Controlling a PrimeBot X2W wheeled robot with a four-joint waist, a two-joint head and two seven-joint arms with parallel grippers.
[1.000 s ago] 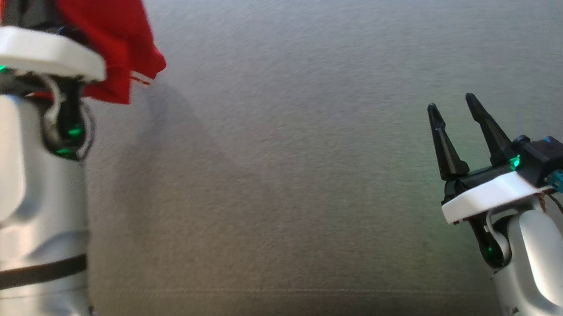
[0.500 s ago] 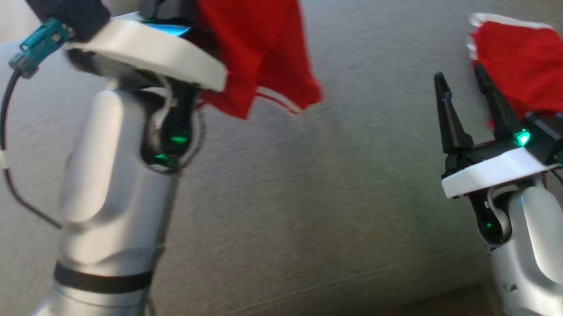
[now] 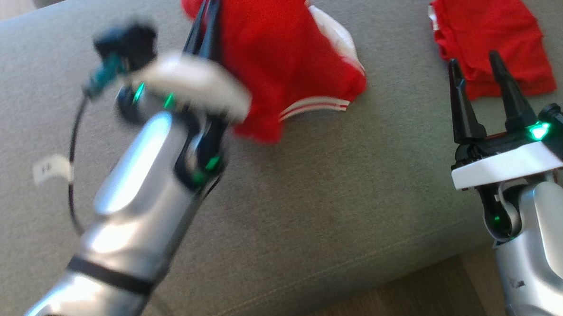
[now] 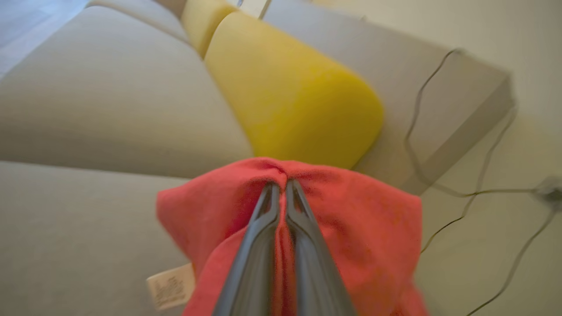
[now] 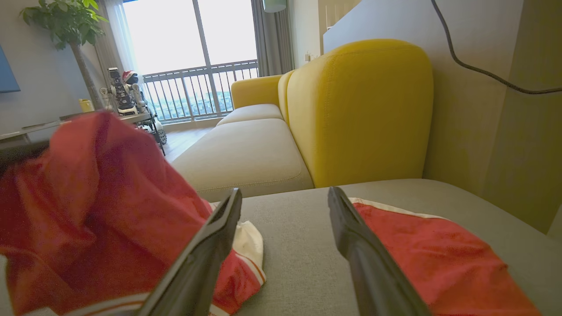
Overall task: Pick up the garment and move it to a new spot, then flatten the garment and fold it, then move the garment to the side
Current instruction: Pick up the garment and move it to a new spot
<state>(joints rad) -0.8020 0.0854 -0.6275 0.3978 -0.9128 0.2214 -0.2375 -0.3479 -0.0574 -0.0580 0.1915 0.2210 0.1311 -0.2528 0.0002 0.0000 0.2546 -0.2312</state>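
The red garment [image 3: 287,63] with white striped trim hangs bunched from my left gripper [image 3: 210,9], which is shut on its upper fold. Its lower part reaches the grey seat cushion [image 3: 312,199]. In the left wrist view the two fingers [image 4: 263,245] are pressed together, pinching the garment [image 4: 360,228], and a white label [image 4: 171,285] dangles at its edge. My right gripper [image 3: 473,59] stands open and empty at the right. In the right wrist view it [image 5: 284,193] has nothing between its fingers, with the held garment [image 5: 96,210] to its left.
A second red piece of clothing [image 3: 490,39] lies flat on the cushion just beyond my right gripper, also visible as red cloth [image 5: 430,259]. A yellow backrest [image 5: 360,109] rises behind. The cushion's front edge meets wooden floor [image 3: 411,295]. A black cable [image 4: 421,131] hangs on the wall.
The head camera has swung, bringing the second red piece into view. My left arm has carried the garment toward the middle of the cushion. The right gripper has stayed open.
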